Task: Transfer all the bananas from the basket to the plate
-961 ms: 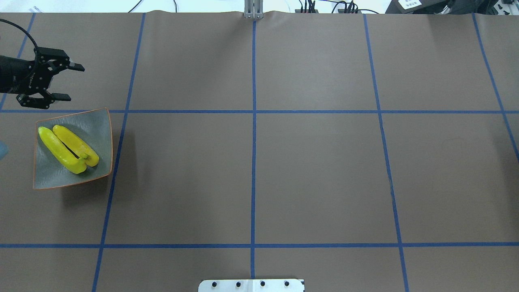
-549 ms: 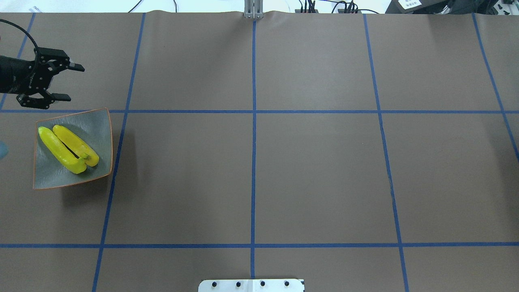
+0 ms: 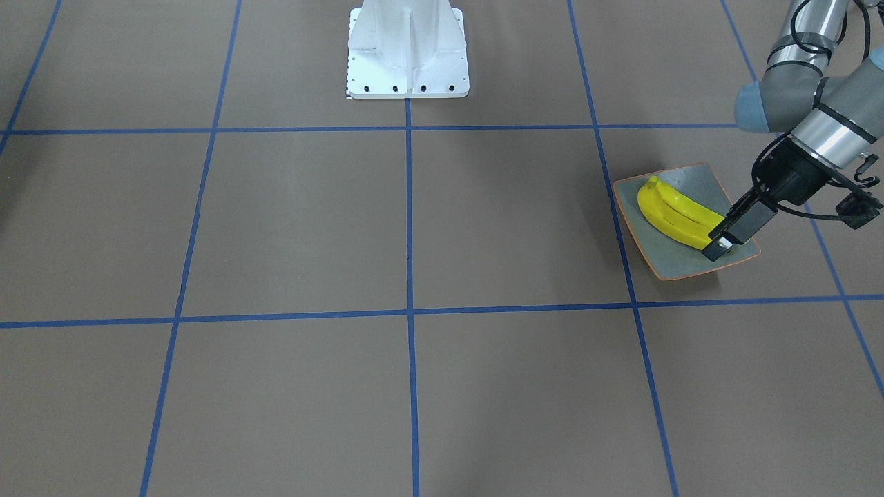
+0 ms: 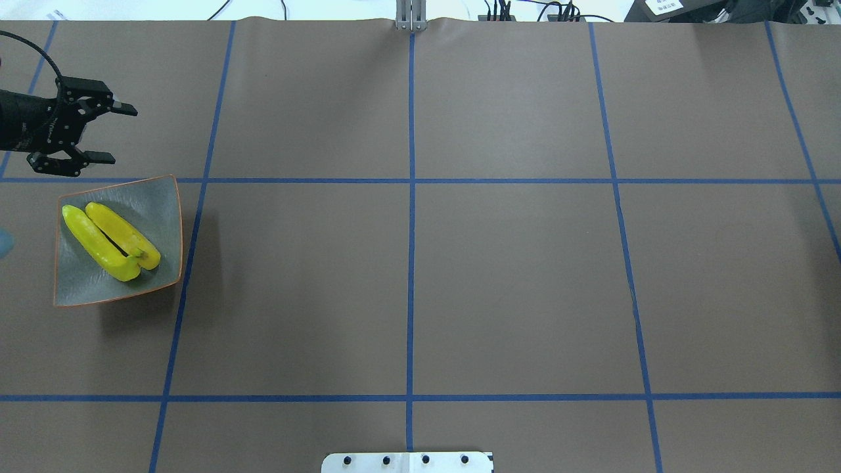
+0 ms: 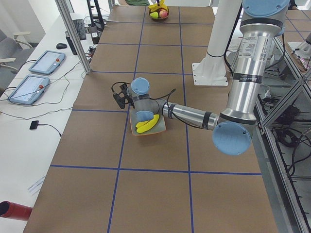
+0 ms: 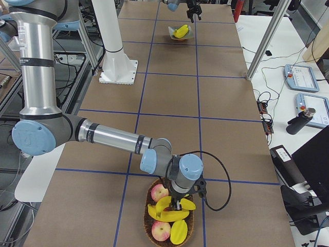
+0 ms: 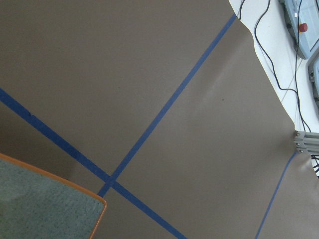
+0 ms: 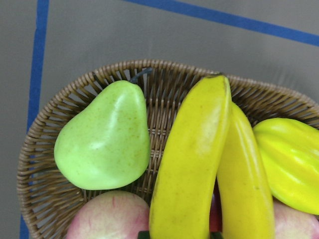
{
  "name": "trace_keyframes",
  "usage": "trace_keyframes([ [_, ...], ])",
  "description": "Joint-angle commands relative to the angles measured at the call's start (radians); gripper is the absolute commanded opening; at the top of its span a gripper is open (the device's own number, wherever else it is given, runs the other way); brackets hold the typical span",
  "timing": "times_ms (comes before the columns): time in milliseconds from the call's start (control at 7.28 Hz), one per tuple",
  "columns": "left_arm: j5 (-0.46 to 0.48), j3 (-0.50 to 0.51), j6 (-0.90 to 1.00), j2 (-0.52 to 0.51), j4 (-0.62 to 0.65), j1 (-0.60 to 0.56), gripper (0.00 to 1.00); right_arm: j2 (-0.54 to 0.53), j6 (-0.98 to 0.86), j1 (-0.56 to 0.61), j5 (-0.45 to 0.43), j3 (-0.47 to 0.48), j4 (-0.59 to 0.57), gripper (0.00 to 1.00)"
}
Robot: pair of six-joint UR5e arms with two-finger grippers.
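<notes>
Change: since the earlier overhead pictures almost nothing had shifted. The left hand (image 4: 122, 135) stayed off the far edge of the plate (image 4: 154, 203), and the two bananas (image 4: 98, 244) lay on it as before.
Left hand: released, fingers spread wide, holding nothing. It was near the plate but touched neither the plate nor the bananas on it.
Left wrist view: the plate's orange-rimmed corner and the brown tabletop (image 4: 512, 282).
Right hand: (image 6: 177, 207) hung low over the basket (image 8: 164, 74) at the other end of the tabletop. It was clenched on a banana.
Bananas by the right hand: in the wrist view one was held between its fingers and another lay beside it, their tips towards the basket's rim.
Counts: two bananas on the plate and at least two in the basket. The side view showed more yellow pieces there, too small to count surely.
Plate: the two bananas, lying alongside each other.
Basket: bananas, one green pear (image 8: 104, 139), two reddish apples (image 6: 159, 193), one ribbed yellow fruit (image 8: 289, 164).
</notes>
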Motion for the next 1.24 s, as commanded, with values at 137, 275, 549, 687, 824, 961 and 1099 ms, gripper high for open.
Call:
trace_keyframes([
  [137,0.0,0.027,0.01,-0.02,-0.003,0.003,1.0,0.051,0.025,0.003,0.041,0.137,-0.005,0.0],
  [275,-0.001,0.041,0.062,-0.033,0.0,0.006,1.0,0.12,0.034,-0.055,0.107,0.142,-0.017,0.0],
  [549,-0.01,0.061,0.148,-0.034,0.0,0.009,1.0,0.286,0.057,-0.17,0.263,0.165,-0.106,0.0],
  [687,-0.009,0.067,0.15,-0.045,-0.003,0.011,1.0,0.345,0.141,-0.248,0.31,0.194,-0.12,0.0],
  [824,-0.013,0.061,0.148,-0.06,-0.011,0.018,1.0,0.396,0.245,-0.336,0.319,0.218,-0.119,0.0],
  [961,-0.016,0.046,0.144,-0.072,-0.017,0.018,1.0,0.445,0.284,-0.419,0.383,0.222,-0.11,0.0],
  [1099,-0.016,0.044,0.136,-0.092,-0.058,0.028,1.0,0.471,0.353,-0.473,0.434,0.255,-0.108,0.0],
])
